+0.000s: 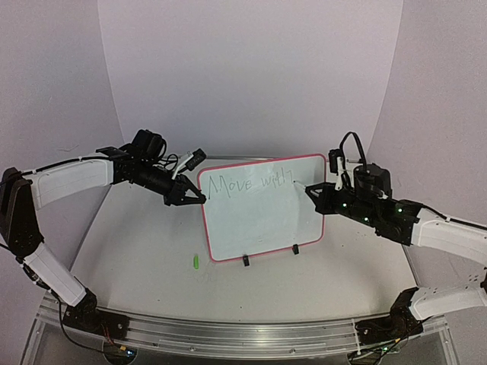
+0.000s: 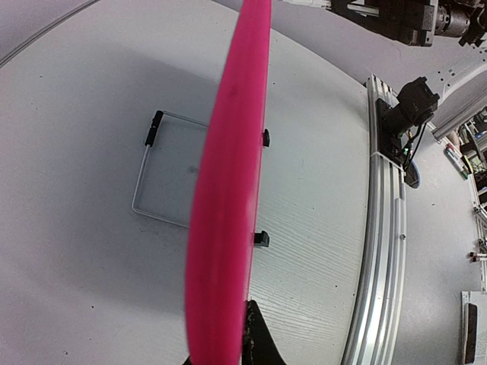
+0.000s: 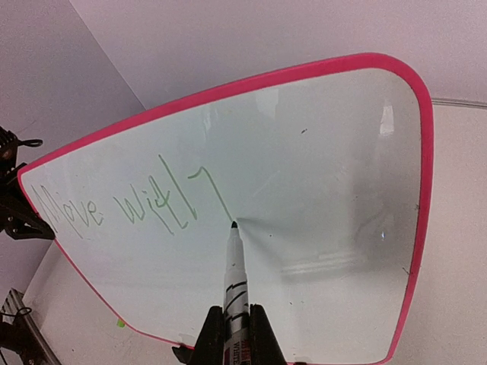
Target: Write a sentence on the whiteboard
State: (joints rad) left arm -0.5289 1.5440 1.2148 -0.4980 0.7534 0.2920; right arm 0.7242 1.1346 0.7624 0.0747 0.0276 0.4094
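A: In the top view, mid-table: whiteboard stands upright on two black clip feet, pink frame, face toward the arm bases. The sentence is one green line along the top, roughly "Move with".

B: Grippers?

A: Left gripper is at the board's left edge, tips on the frame. Right gripper is at the end of the writing. What it pinches is too small to read here. A small green piece lies on the table, near the board's lower-left corner.

B: Left wrist?

A: Frame edge-on, a blurred pink band top to bottom. One dark finger is pressed against it and the other is hidden behind the band, so the left gripper is clamped on the frame. Only this view shows the wire stand lying flat behind the board. The writing is out of sight. An aluminium rail runs at the right.

B: Right wrist?

A: The jaws are pinched on a marker, tip on the white just right of the last green stroke. Contact or hairline gap: can't tell. The letters are legible here: "Move with" plus one hooked stroke. The lower board edge is cut off behind the fingers.
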